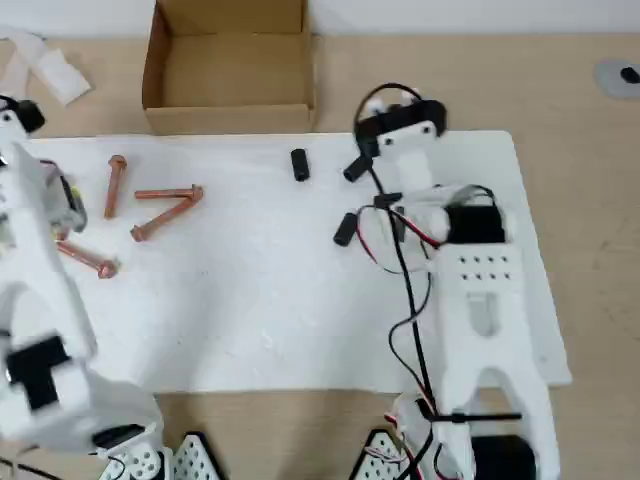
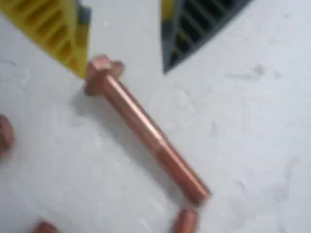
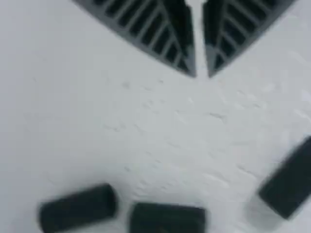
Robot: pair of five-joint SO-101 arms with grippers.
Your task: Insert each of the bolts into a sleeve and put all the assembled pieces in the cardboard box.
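Several copper bolts lie on the left of the white mat (image 1: 270, 290), among them one (image 1: 115, 185) far back and one (image 1: 88, 260) beside the left arm (image 1: 35, 250). My left gripper (image 2: 124, 68) is open just above a bolt (image 2: 146, 131), its yellow fingertip (image 2: 73, 53) near the bolt's hex head. Three black sleeves (image 1: 299, 165) (image 1: 357, 168) (image 1: 345, 229) lie near the right arm (image 1: 440, 230). My right gripper (image 3: 201, 73) hangs shut over bare mat, apart from the sleeves (image 3: 77, 208) (image 3: 167, 218) (image 3: 289, 182). The cardboard box (image 1: 230, 115) stands open behind the mat.
Ends of other bolts (image 2: 184, 221) (image 2: 5, 133) lie close to the bolt under the left gripper. The arm bases (image 1: 480, 440) stand at the table's front edge. White scraps (image 1: 55, 65) lie at the far left corner. Bare mat stretches between the two arms.
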